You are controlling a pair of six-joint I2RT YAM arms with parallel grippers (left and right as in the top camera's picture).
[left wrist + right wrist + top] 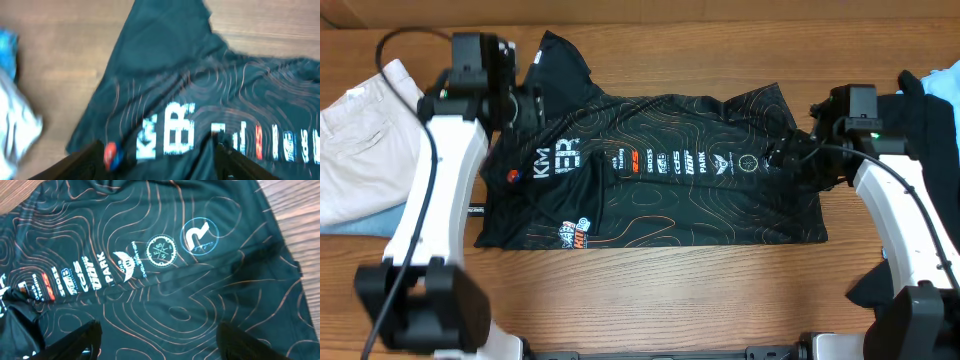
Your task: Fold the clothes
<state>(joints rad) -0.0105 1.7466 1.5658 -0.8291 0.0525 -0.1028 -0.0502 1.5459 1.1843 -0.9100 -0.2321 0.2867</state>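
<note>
The clothes, a black jersey (660, 200) with orange contour lines and white logos, lie spread across the middle of the table. One sleeve sticks out at the upper left. My left gripper (525, 105) hovers over the jersey's left part, near the large white lettering. In the left wrist view its jaws (160, 165) stand wide apart, with a raised ridge of jersey (175, 75) cloth between them close to the right finger (237, 162). My right gripper (786, 152) is over the upper right of the jersey. It stands open (160, 342) above flat cloth (175, 280) and holds nothing.
Beige trousers (360, 140) lie at the left edge on light blue fabric (360, 222). Plain black garments (930, 110) and a bit of blue cloth (945, 78) are piled at the right edge. Bare wooden table (650, 290) shows in front of the jersey.
</note>
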